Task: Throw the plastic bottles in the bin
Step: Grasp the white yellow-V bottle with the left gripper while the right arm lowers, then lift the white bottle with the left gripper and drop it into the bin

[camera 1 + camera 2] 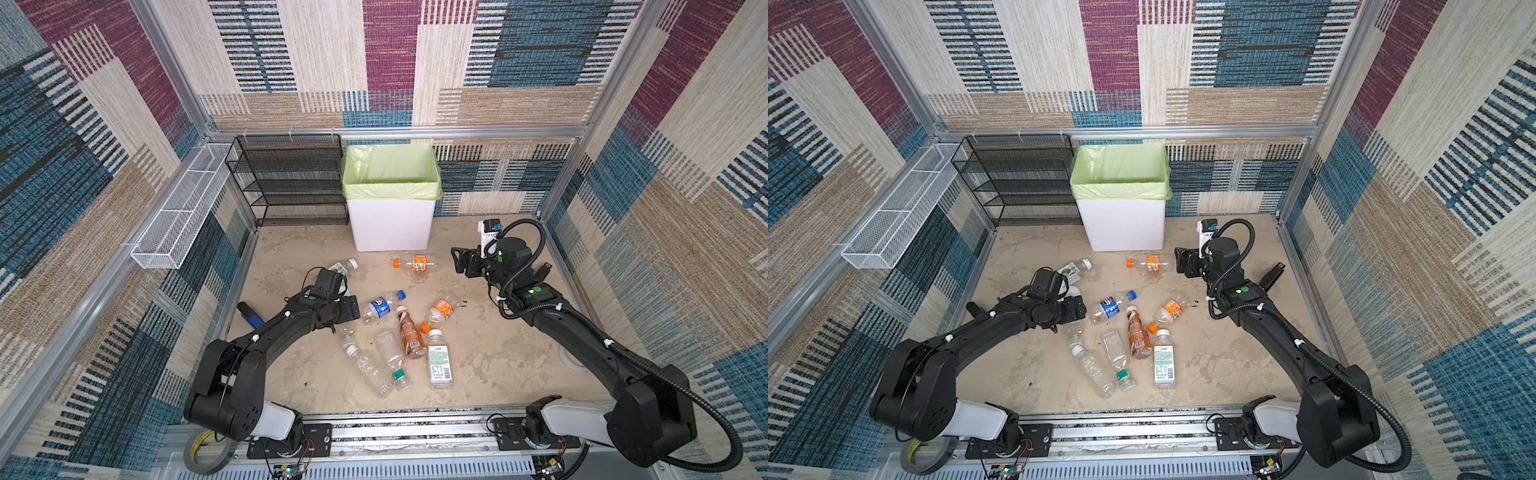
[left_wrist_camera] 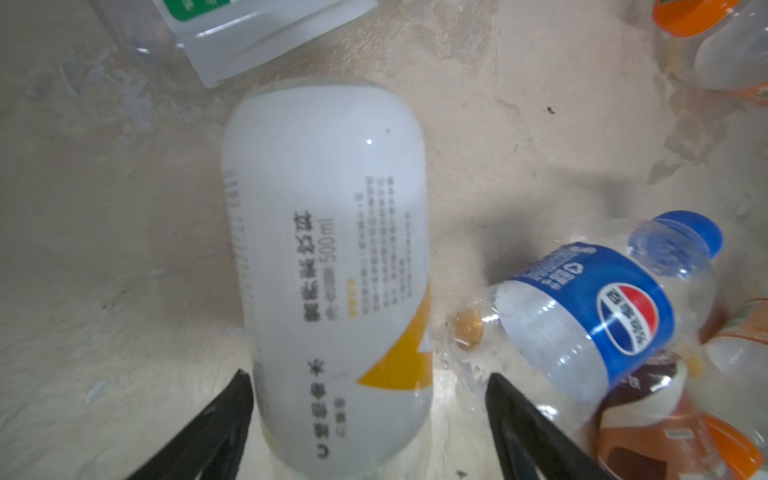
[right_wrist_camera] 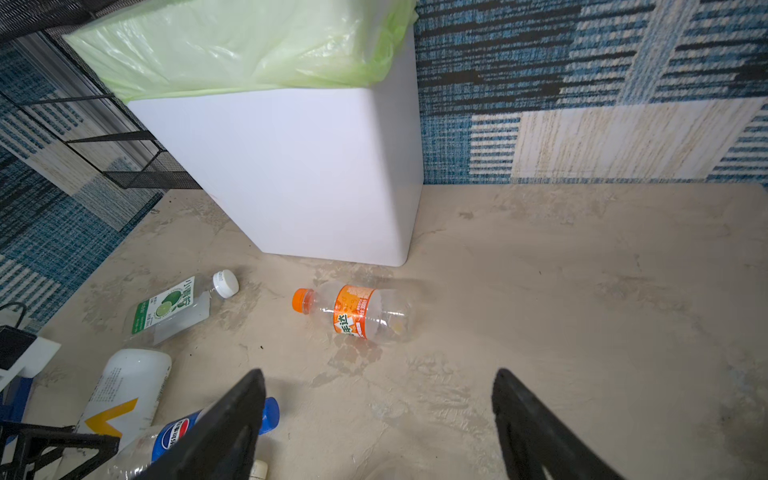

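Dial laid on the tabletop as both top views show it, 12 at the back wall.

10 o'clock: white wire basket hangs on the side rail. 11 o'clock: black mesh rack stands just beside the bin.

8 o'clock: blue-and-black device lies at the table's edge, partly hidden by my left arm.

9 o'clock: my left gripper points down with jaws wide, astride a white bottle lying on its side. One finger sits at the bottle's flank and the other stands off with a gap, so it is not clamped. A green-label bottle with a white cap lies at the gripper's 12. A blue-label bottle lies just beside it at its 3.

12 o'clock: bin, white, upright, green bag folded over the rim. Its bottom is out of sight.

6 o'clock: a cluster, all lying flat. It holds a white-capped clear bottle, a green-capped clear bottle, a brown bottle and a white-label bottle. An orange bottle lies just past them toward 3.

1 o'clock: lone orange bottle lies on its side near the bin's front wall.

2 o'clock: my right gripper hangs above the table with jaws wide and bare tabletop between them. The lone orange bottle lies ahead of it.

3 o'clock: black stick lies by the right wall.

Every bottle I can see lies on the table, outside the bin.
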You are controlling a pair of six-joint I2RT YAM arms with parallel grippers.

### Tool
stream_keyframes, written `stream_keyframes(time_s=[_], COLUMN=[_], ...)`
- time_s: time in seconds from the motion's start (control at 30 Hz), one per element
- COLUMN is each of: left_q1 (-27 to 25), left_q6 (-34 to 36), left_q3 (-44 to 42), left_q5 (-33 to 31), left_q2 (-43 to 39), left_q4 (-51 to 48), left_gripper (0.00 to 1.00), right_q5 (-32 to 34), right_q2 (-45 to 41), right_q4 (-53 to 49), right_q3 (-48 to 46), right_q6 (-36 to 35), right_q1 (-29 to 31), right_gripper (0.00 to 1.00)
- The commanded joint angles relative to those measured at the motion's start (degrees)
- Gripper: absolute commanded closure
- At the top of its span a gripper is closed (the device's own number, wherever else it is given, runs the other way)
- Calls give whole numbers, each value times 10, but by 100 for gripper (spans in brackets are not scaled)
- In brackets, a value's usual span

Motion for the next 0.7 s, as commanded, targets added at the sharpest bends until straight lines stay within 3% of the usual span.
stream_keyframes(time_s=[0.0, 0.2, 0.37, 0.67], left_q1=[2, 8, 9, 7], left_q6=[19, 30, 39, 89], left_q3=[9, 40, 48, 30], left_q5=[-3, 3, 4, 6], left_q2=[21, 71, 65, -92], left_q4=[25, 12, 10, 29], left_gripper=[14, 25, 36, 42], right_q5=[-12, -14, -10, 5], right_q2=[1, 4, 18, 45], right_q4=[42, 71, 75, 77], right_q3=[-13, -21, -19, -34], right_q6=[18, 28, 29, 25], right_q1=[1, 1, -1, -3], right_gripper=[15, 16, 17, 19])
